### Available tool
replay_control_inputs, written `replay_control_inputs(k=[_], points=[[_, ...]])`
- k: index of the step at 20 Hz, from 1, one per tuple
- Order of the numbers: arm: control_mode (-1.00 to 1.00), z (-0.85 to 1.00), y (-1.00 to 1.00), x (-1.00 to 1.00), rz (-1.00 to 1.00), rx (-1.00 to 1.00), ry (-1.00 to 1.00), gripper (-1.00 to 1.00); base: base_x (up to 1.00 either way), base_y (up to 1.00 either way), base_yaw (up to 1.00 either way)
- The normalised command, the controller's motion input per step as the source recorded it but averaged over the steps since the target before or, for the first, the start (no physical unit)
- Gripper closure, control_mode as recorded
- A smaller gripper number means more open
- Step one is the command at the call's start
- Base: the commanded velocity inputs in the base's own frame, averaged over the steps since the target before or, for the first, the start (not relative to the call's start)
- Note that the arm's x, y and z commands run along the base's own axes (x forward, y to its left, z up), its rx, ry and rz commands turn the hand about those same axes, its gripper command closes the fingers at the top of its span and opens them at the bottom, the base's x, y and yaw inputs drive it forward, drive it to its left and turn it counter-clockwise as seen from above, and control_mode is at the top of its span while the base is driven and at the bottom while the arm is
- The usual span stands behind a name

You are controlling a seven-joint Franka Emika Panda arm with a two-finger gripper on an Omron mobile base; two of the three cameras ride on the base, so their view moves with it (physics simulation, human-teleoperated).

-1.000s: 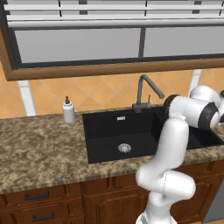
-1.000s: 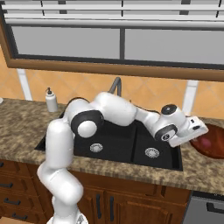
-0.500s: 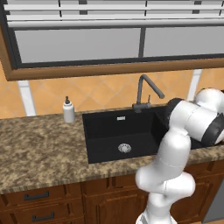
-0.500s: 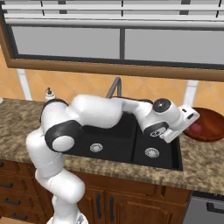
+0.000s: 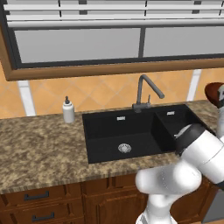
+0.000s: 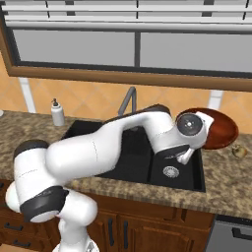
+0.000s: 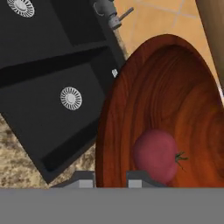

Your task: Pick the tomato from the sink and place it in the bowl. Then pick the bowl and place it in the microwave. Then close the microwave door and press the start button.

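Now the tomato (image 7: 158,156) lies inside the bowl (image 7: 175,87), which is held tilted above the counter (image 6: 221,172) just right of the sink (image 6: 147,162). Close over the bowl's near rim, the hand (image 7: 111,178) has its 2 fingertips (image 7: 85,179) set narrowly apart, and they pinch the rim.
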Motion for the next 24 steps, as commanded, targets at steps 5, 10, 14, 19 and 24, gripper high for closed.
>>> replay_control_inputs(k=[5, 10, 14, 19, 24], points=[[-1.0, 0.5, 0.82, -0.2, 0.29, 0.0, 0.0, 1.0, 0.0, 0.0, 0.0], [-1.0, 0.5, 0.86, -0.41, 0.15, 0.0, -0.12, 1.0, 0.0, 0.0, 0.0], [-1.0, 0.44, 0.91, -0.24, 0.19, -0.01, -0.01, 1.0, 0.0, 0.0, 0.0], [-1.0, 0.41, 0.91, -0.15, 0.25, -0.04, -0.02, 1.0, 0.0, 0.0, 0.0], [-1.0, 0.27, 0.6, -0.31, 0.25, 0.0, 0.0, 1.0, 0.0, 0.0, 0.0]])
